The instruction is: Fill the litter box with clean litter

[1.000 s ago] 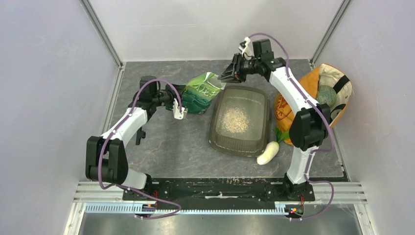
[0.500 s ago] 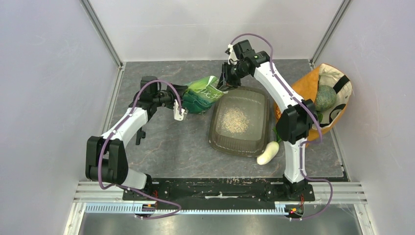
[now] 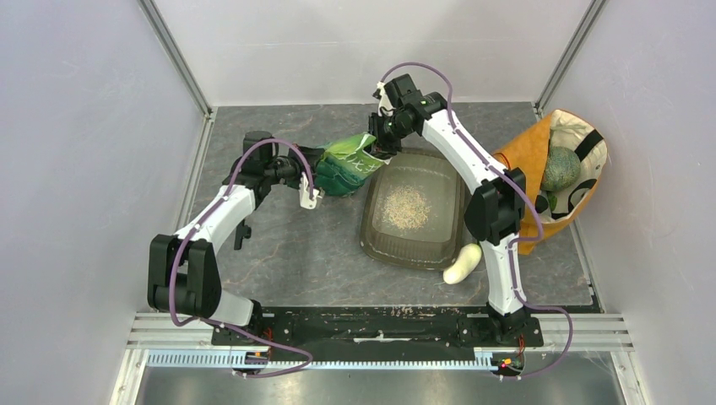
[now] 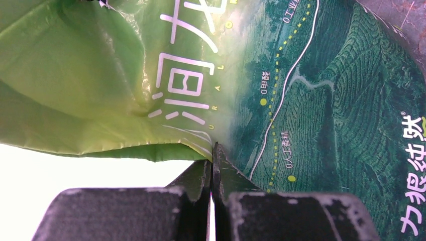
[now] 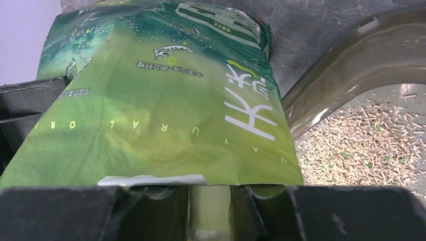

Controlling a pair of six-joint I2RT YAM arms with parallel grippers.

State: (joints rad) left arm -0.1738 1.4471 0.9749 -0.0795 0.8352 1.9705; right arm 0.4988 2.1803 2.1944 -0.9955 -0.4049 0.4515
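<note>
We see left gripper (image 4: 213,168) clenched on green bag (image 3: 348,160), right gripper reaching into its open top at litter box's (image 3: 369,221) far-left corner.

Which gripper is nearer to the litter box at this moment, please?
Right. The right gripper reaches into the green bag's open top, at the far left corner of the litter box. The left gripper holds the bag's other end, farther left.
</note>
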